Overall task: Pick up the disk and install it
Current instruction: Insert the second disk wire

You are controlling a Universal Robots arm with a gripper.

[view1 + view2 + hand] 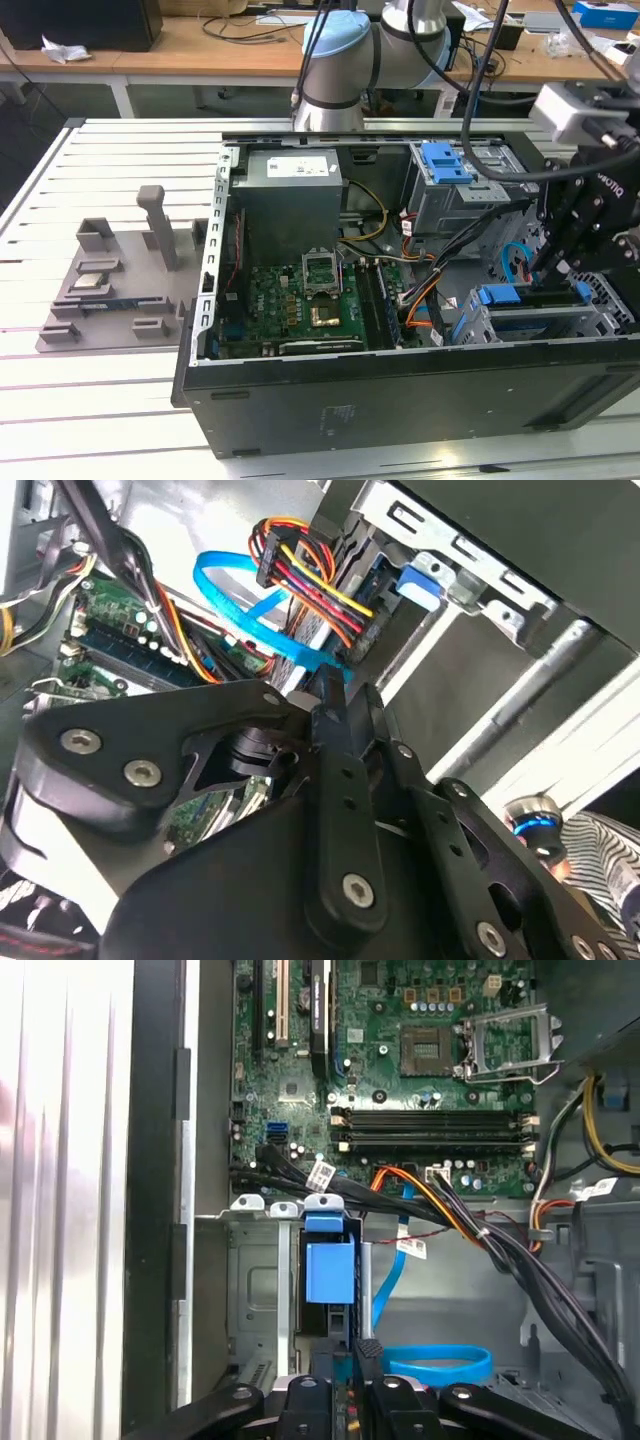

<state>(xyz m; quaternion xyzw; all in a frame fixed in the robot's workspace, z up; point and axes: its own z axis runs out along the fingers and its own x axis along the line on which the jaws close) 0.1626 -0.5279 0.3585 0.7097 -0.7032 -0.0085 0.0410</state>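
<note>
My jaws are partly open, and I see nothing between them. In the exterior view my gripper hangs over the corner of the open computer case on the exterior view's right, just above the drive cage. The disk is sitting in this cage, on its edge, with its blue rail end toward the inside of the case. The first wrist view shows this blue rail end of the disk in the slot of the cage, and my gripper is just beside it. I cannot tell if my fingertips touch the disk or are a little apart from it.

A light blue flat cable makes a loop near my fingers, and a bundle of black and orange cables passes between the cage and the motherboard. In the second wrist view my gripper points at the same blue cable.

Farther back in the case are a grey power supply and an empty blue bracket. The case lies on a slatted tabletop, beside a grey fixture.
</note>
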